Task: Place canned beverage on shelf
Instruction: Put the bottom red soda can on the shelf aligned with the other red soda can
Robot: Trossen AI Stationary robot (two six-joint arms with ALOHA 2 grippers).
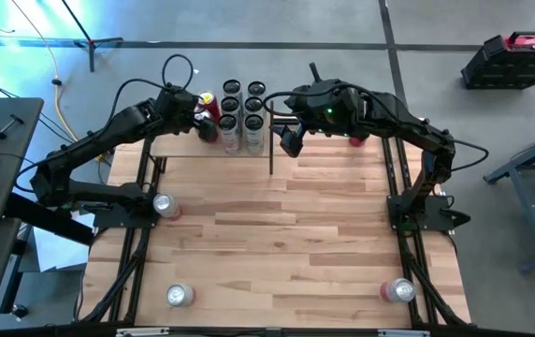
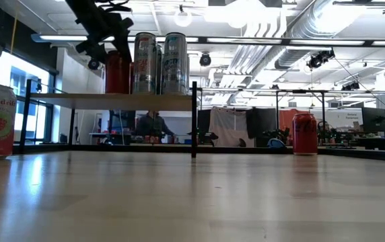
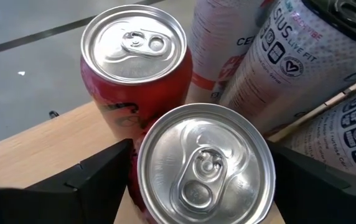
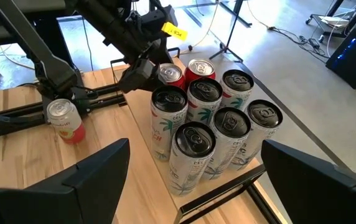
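Releasing the red can (image 3: 206,165) onto the shelf (image 1: 176,145) is your step: let the left gripper (image 1: 207,114) finish spreading, then lift straight up so neither finger drags it. The can stands between that gripper's parted fingers, just beside the silver cans (image 1: 242,112). The right gripper (image 1: 291,142) hangs open near the shelf's post.

Cans (image 1: 241,117) clustered on the shelf (image 1: 176,146) — four more cans (image 1: 166,205) on the tabletop (image 1: 277,234).
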